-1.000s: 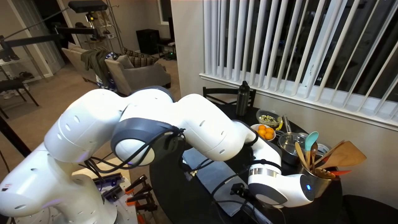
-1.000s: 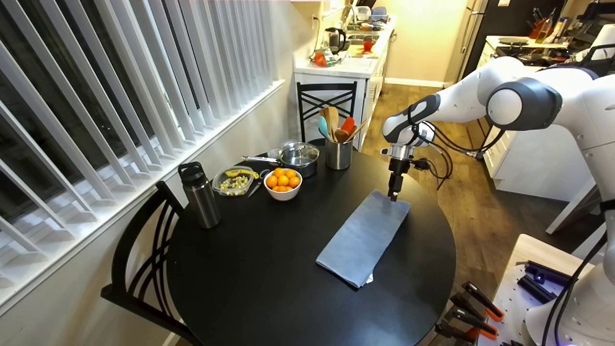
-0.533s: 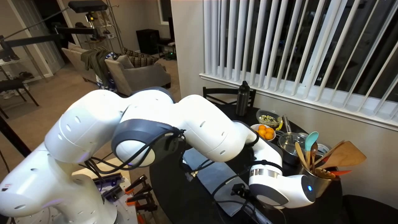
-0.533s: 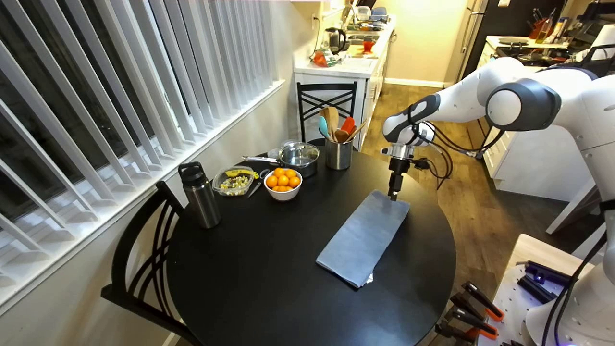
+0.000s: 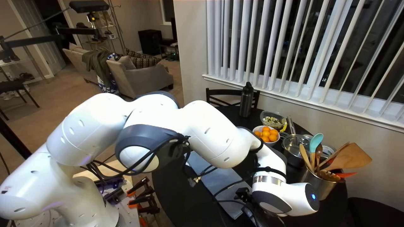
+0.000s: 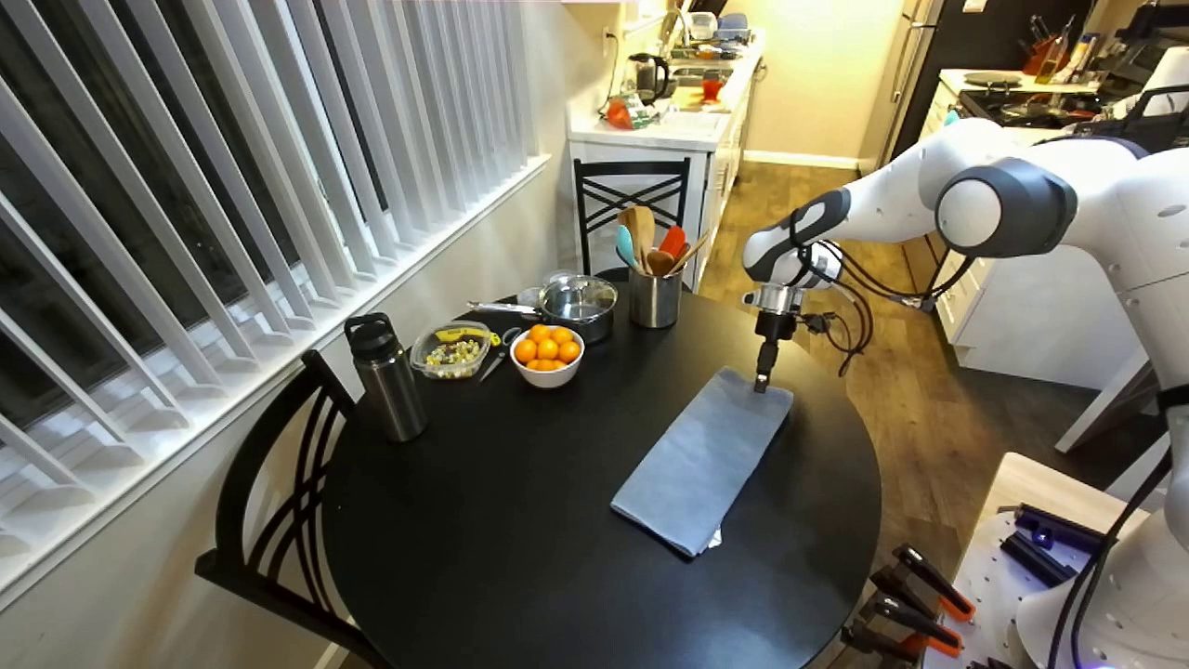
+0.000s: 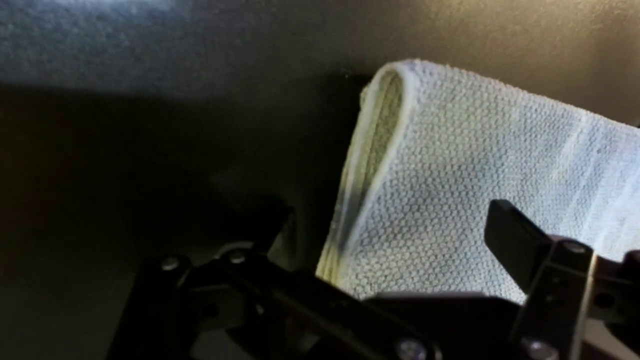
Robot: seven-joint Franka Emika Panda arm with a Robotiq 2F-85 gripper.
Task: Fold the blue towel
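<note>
Straddling the layered end of the blue towel [image 6: 703, 465], the pincer [image 7: 392, 220] is spread wide in the wrist view, one finger [image 7: 517, 245] over the towel, the other beyond it, over the round counter [image 6: 502, 520]. Whether either touches anything is hard to tell. In an exterior view the towel lies flat from near the counter's middle toward the edge beneath the arm [image 6: 890, 200]; a bottle [image 6: 390, 386], a bowl of oranges [image 6: 548, 379] and a pot [image 6: 594, 327] stand nearer the edge by the blinds [image 6: 427, 121].
</note>
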